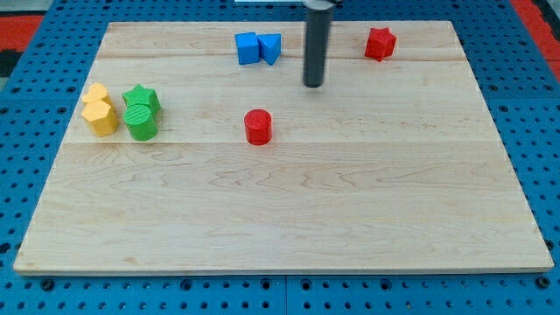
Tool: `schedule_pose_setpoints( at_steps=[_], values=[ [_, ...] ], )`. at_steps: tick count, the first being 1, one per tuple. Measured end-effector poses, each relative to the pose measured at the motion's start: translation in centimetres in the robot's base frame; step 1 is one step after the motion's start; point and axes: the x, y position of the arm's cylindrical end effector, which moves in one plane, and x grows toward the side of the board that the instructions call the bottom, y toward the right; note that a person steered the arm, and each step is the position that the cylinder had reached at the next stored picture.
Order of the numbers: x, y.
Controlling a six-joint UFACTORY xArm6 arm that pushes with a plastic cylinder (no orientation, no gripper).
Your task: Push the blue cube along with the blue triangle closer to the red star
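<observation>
The blue cube (247,48) and the blue triangle (270,47) sit side by side, touching, near the view's top, left of centre. The red star (380,43) lies near the view's top right. My tip (313,84) is on the board below and to the right of the blue triangle, between the blue pair and the red star, touching neither.
A red cylinder (258,127) stands near the board's middle. At the view's left, two yellow blocks (99,110) sit beside a green star (140,97) and a green cylinder (141,122). The wooden board (280,219) lies on a blue pegboard.
</observation>
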Motion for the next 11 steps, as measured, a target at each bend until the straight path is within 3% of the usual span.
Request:
schedule_pose_setpoints(
  at_steps=[1, 3, 5, 8, 11],
  values=[
    [-1.4, -6.2],
    [-8.8, -13.3],
    [-7.0, -8.2],
    [-10.3, -1.2],
    [-9.0, 4.5]
  ],
)
